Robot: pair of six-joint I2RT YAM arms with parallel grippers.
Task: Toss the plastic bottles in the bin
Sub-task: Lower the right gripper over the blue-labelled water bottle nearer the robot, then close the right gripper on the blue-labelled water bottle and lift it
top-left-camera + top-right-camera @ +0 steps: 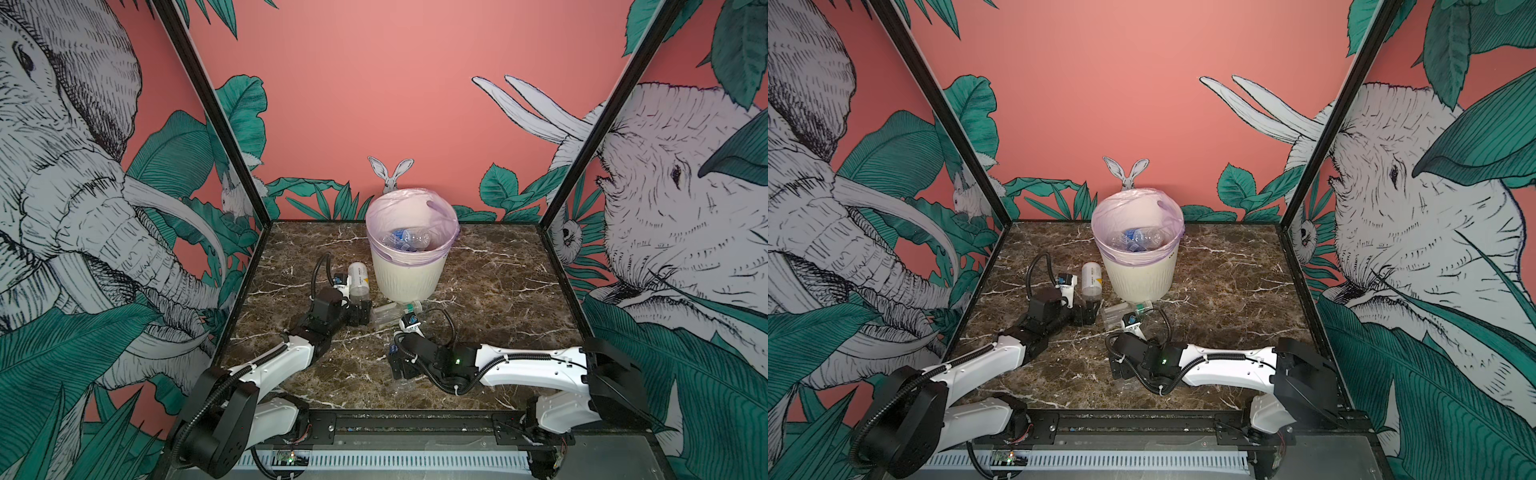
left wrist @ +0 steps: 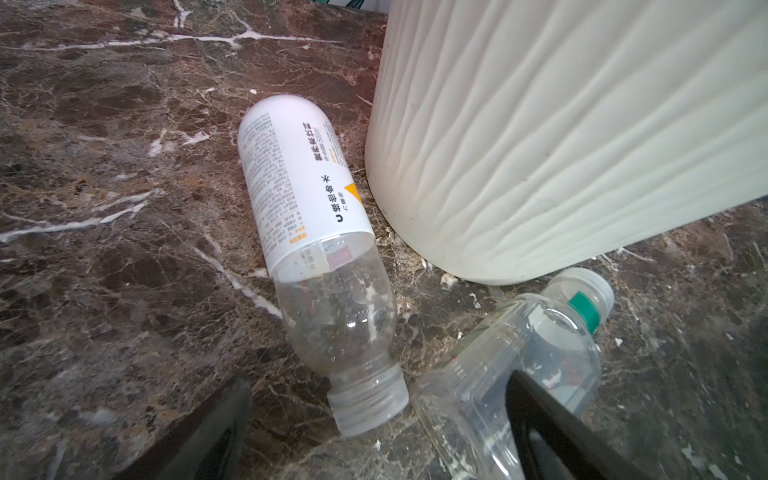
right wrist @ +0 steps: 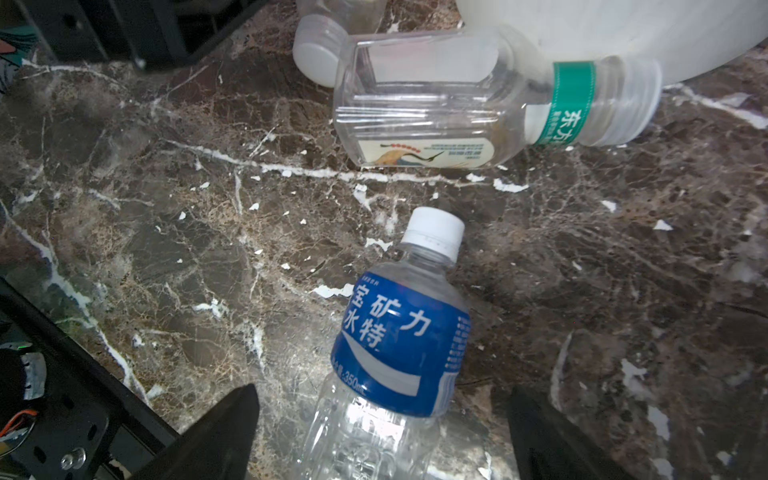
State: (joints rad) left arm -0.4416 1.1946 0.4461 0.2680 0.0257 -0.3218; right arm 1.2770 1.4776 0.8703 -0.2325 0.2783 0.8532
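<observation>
Upright cream ribbed bin (image 1: pixel 409 279) holds crushed bottles (image 1: pixel 405 240). Lying near its base: white-labelled bottle (image 2: pixel 307 187), green-banded bottle (image 3: pixel 436 104), blue-labelled bottle (image 3: pixel 401 345).

The left arm (image 1: pixel 266 365) stretches low over the surface (image 1: pixel 498 291). The left gripper (image 1: pixel 360 311) sits just left of the bin (image 1: pixel 409 270), jaws wide apart. The right arm (image 1: pixel 519 365) folds inward, and the right gripper (image 3: pixel 382 399) faces the bin from the front, jaws equally wide.

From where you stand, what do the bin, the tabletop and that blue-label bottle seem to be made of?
The bin: matte cream plastic, judging by moulded ribs, lined with a thin lilac film bag. The tabletop: brown marble look with white veins; stone or print, cannot tell. The blue-label bottle: clear, see-through plastic.
</observation>
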